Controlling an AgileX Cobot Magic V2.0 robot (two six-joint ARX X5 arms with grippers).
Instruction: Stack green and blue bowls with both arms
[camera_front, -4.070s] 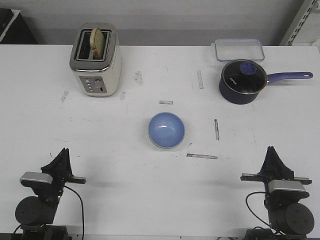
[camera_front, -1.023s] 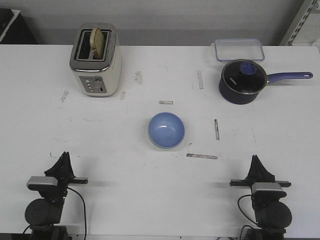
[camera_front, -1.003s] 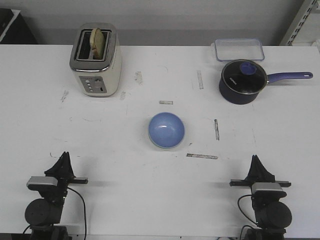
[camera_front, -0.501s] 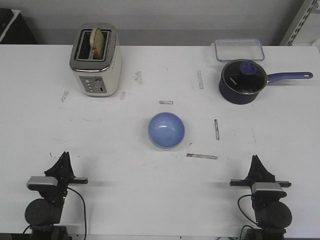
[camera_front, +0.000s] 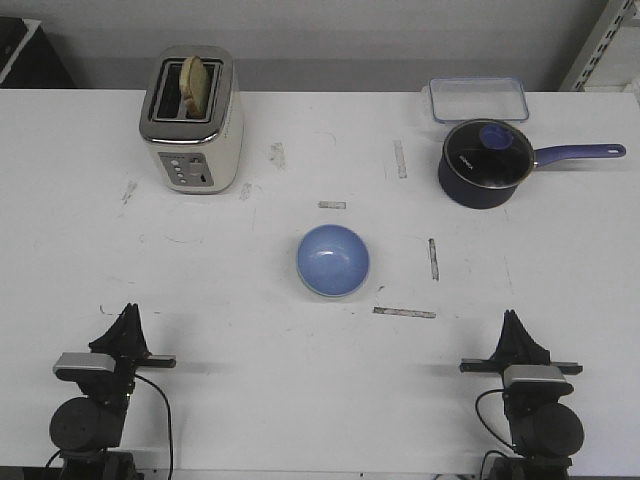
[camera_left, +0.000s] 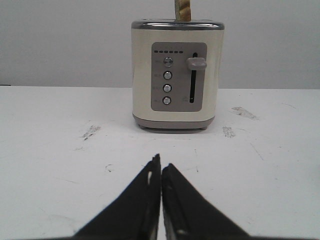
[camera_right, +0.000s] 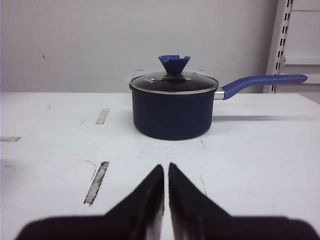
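At the middle of the white table (camera_front: 250, 330) in the front view sits the light periwinkle blue glossy bowl (camera_front: 333, 259), with a pale green rim showing beneath it, well ahead of and between the left gripper (camera_front: 128, 318) and right gripper (camera_front: 512, 325), both parked near the table's front edge. Nothing has shifted since half a second ago. In the left wrist view, the left gripper's (camera_left: 161, 165) black fingers are nearly closed, holding nothing, facing the cream toaster (camera_left: 177, 75). In the right wrist view, the right gripper (camera_right: 165, 172) is equally narrow and empty, facing the navy saucepan (camera_right: 174, 111).
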